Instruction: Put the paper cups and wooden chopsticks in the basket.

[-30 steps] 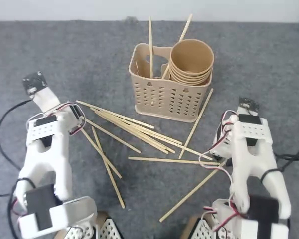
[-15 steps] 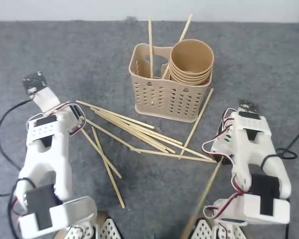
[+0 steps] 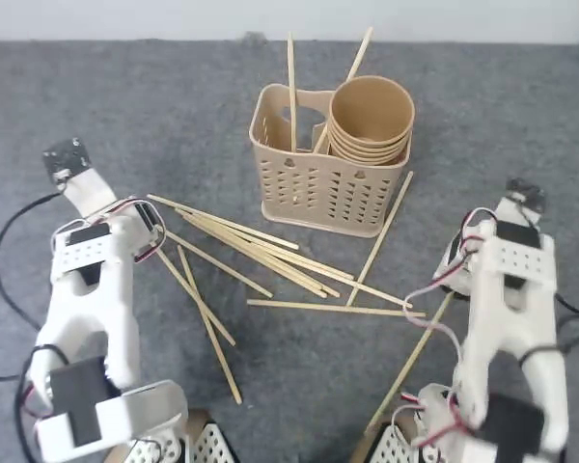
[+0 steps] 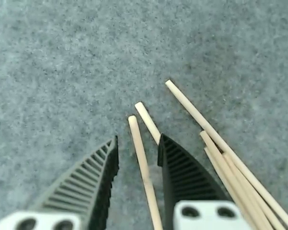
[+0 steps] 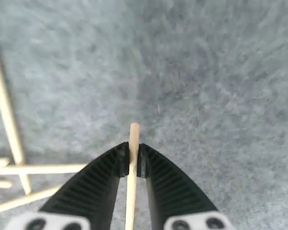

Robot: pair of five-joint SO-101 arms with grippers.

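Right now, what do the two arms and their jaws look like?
The left arm and right arm are white shells with black motor blocks and red, white and black wires at the joints. Their jaws are black, tapered and ribbed inside.

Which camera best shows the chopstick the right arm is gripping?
Right wrist view: the chopstick sits pinched in the right tool, tip just past it. High view shows the chopstick full length, slanting beside that arm.

no text, labels or numbers legible anywhere, any print seemingly too small
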